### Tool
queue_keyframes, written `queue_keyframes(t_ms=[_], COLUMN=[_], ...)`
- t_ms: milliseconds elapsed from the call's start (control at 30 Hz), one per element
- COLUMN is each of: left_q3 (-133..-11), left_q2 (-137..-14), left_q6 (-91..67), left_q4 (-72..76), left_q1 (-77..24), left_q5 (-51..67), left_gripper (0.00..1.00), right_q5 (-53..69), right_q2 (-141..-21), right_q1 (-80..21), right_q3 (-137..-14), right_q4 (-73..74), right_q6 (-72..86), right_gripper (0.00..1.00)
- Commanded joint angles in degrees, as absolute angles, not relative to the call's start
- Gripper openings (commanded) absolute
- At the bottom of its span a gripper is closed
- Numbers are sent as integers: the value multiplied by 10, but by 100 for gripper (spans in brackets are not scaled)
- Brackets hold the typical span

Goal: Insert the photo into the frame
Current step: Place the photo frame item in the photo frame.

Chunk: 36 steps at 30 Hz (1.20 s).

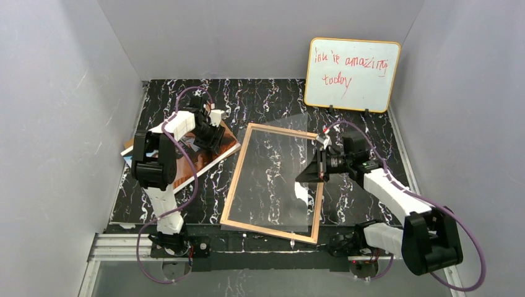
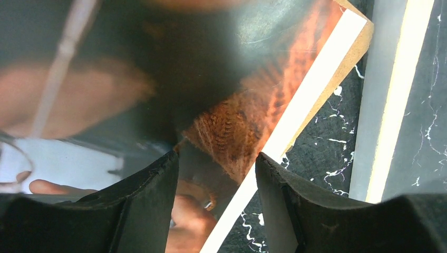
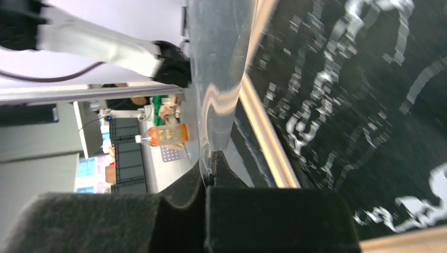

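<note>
The left gripper [image 2: 217,161] hangs low over the photo [image 2: 237,121], its jaws about half open and holding nothing. In the left wrist view, one finger is over the dark print and the other is beyond its white border, so that edge runs diagonally between them. Whether the fingers touch the print cannot be told. The photo lies on a brown backing board [image 2: 362,42] on the black marbled tabletop [image 1: 278,99], left of the frame [image 2: 396,105] and just beside it. The frame lies flat in the middle, wood side up. The right gripper [image 3: 212,158] is closed tight on the edge of the clear pane [image 3: 216,63], holding it tilted up off the frame. The left arm is the nearer one to the photo, which must travel rightward.
</note>
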<state>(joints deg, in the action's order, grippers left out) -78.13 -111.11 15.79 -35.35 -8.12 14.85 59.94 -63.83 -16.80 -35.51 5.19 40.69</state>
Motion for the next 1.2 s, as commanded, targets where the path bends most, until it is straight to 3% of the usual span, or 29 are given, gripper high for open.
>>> queue_keyframes(t_ms=[0, 467, 1167], left_q3=[-754, -747, -752], left_q2=[-1110, -1137, -1150], left_q6=[152, 154, 153], left_q4=[-362, -341, -336], left_q1=[-93, -131, -151], left_q5=[165, 142, 137], left_gripper=[54, 54, 54], right_q5=[552, 448, 451], right_q2=[-660, -691, -738], right_q1=[-168, -142, -115], right_q3=[-311, -280, -270], right_q4=[90, 85, 85], right_q6=[329, 325, 326], right_gripper=[1, 1, 1])
